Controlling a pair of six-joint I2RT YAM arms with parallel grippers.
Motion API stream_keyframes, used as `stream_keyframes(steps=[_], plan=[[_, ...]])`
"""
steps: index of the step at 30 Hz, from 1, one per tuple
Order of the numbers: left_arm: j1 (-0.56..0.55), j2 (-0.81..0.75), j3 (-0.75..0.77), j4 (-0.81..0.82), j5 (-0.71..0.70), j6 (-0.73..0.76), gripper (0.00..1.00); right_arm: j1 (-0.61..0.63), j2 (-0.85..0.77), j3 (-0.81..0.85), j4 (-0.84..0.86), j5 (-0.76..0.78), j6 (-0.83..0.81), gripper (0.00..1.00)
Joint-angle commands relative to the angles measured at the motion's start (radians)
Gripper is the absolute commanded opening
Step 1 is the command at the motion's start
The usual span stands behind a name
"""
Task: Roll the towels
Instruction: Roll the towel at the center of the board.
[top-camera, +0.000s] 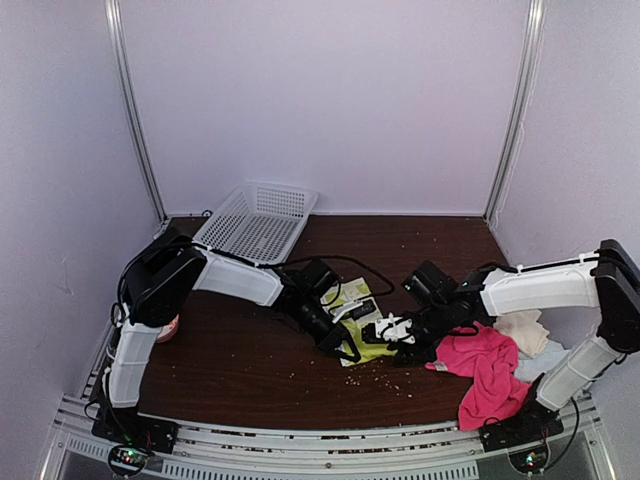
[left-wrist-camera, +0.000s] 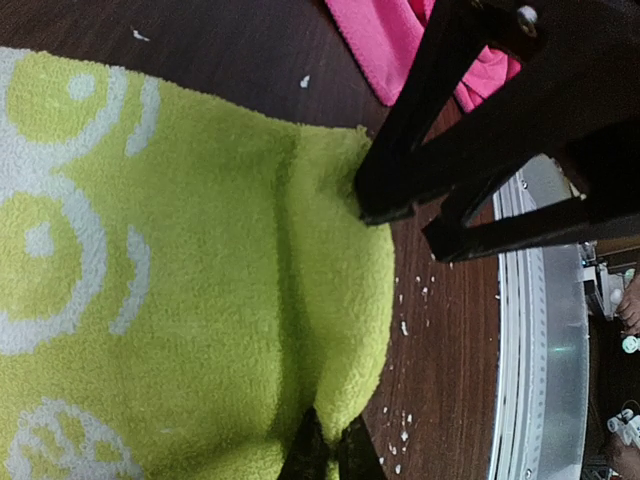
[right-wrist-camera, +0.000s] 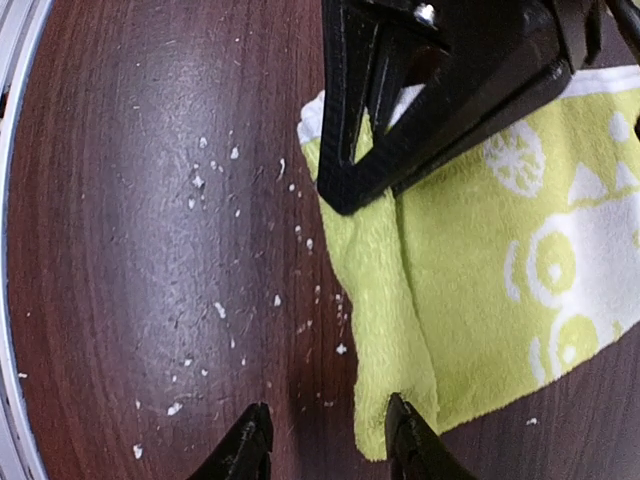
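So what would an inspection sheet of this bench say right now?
Surface: dark wood table, dusted with white crumbs.
Job's things: lime-yellow towel at centre, one edge folded over; hot-pink towel, cream towel and pale-blue towel heaped at right; none rolled.
Clutter: white basket at the back left.
End effectors: left end effector appears pinched on the lime-yellow towel's edge; right end effector open, one finger over its corner.
Cables: black cable looping behind the arms.
Surroundings: plain pale walls; metal rail at the near edge.
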Motion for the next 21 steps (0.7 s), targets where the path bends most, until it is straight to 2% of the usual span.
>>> stream_keyframes(steps=[1, 10, 17, 21], plan=[[0.004, 0.044, 0.0, -0.011, -0.011, -0.015, 0.0, 0.044, 0.036, 0.045, 0.109, 0.067, -0.01, 0.4], [0.008, 0.05, -0.004, -0.006, -0.005, -0.015, 0.0, 0.08, 0.074, 0.04, 0.152, 0.122, -0.011, 0.38], [0.014, 0.031, -0.019, -0.017, -0.012, -0.006, 0.0, 0.083, -0.008, 0.091, 0.001, 0.189, -0.036, 0.36], [0.017, 0.025, -0.027, -0.017, -0.014, -0.003, 0.0, 0.083, -0.008, 0.042, 0.015, 0.242, -0.068, 0.37]])
